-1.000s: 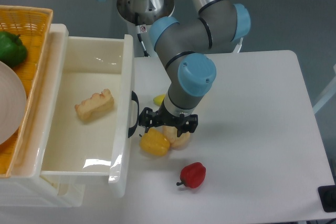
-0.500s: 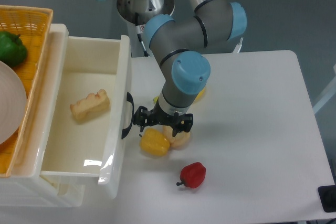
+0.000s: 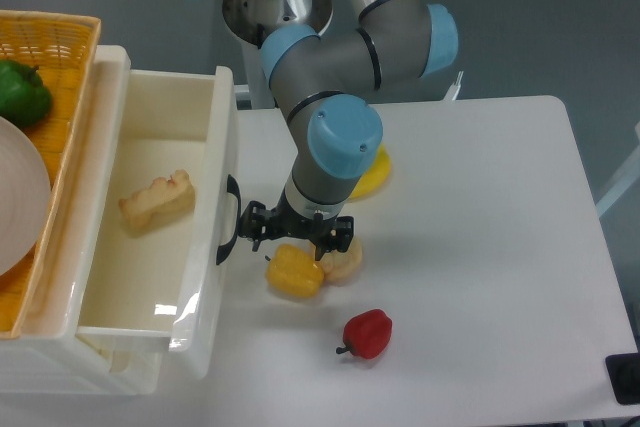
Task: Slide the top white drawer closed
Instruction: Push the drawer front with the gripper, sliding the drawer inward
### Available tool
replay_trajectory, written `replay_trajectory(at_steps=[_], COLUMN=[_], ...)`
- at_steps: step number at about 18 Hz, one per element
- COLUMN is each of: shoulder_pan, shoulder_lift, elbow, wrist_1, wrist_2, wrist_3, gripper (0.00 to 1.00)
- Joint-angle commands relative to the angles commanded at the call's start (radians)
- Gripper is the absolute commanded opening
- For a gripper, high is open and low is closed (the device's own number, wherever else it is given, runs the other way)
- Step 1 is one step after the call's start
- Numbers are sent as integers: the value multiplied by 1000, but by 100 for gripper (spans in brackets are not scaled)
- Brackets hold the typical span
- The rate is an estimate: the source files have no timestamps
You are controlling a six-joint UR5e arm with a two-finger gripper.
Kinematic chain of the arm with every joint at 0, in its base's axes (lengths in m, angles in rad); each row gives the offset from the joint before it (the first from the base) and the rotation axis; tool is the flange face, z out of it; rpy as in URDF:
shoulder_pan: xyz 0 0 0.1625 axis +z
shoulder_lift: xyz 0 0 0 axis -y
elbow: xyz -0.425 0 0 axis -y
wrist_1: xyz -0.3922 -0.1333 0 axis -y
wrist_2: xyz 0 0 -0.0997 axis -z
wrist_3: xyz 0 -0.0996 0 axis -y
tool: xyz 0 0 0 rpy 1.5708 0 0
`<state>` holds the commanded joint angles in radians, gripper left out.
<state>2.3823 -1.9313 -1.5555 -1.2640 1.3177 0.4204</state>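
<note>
The top white drawer (image 3: 150,217) has been pushed further in by the gripper (image 3: 262,229), whose fingers are spread open; closing is partly done.

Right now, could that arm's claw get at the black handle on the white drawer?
Probably yes: the gripper sits right beside the black handle of the top white drawer, with nothing between them.

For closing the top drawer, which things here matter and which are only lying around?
Part of the job:
top drawer
its black handle
gripper

Lying about:
bread piece in the drawer
yellow pepper
red pepper
green pepper
basket
</note>
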Motion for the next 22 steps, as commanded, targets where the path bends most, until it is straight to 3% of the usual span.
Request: replay_trajectory(at_steps=[22], shoulder_pan=[-87], shoulder_lift=[11], elbow=[2], wrist_1=[2], wrist_2=[0], wrist_3=[-63], gripper=[100])
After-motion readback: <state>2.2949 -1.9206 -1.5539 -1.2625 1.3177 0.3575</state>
